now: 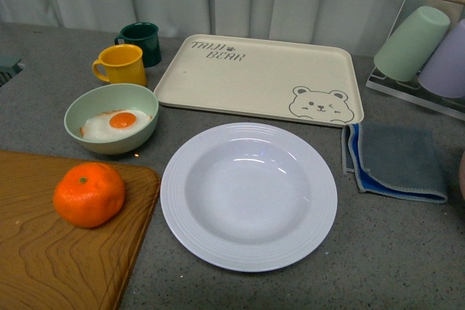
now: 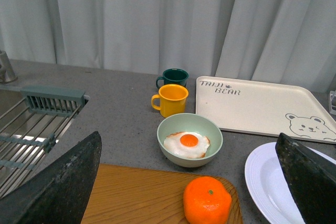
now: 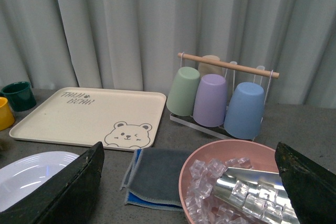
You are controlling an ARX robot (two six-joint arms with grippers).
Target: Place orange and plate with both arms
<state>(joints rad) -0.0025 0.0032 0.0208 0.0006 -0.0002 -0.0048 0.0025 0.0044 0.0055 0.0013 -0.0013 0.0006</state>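
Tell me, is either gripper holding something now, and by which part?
Nothing is held. The left gripper and the right gripper are both open and empty; the orange lies on the wooden board, the plate on the counter.

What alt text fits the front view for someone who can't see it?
An empty white plate sits mid-counter, with an orange on a wooden cutting board to its left. Behind are a green bowl holding a fried egg, a yellow mug and a cream bear tray; a cloth lies right of the plate.
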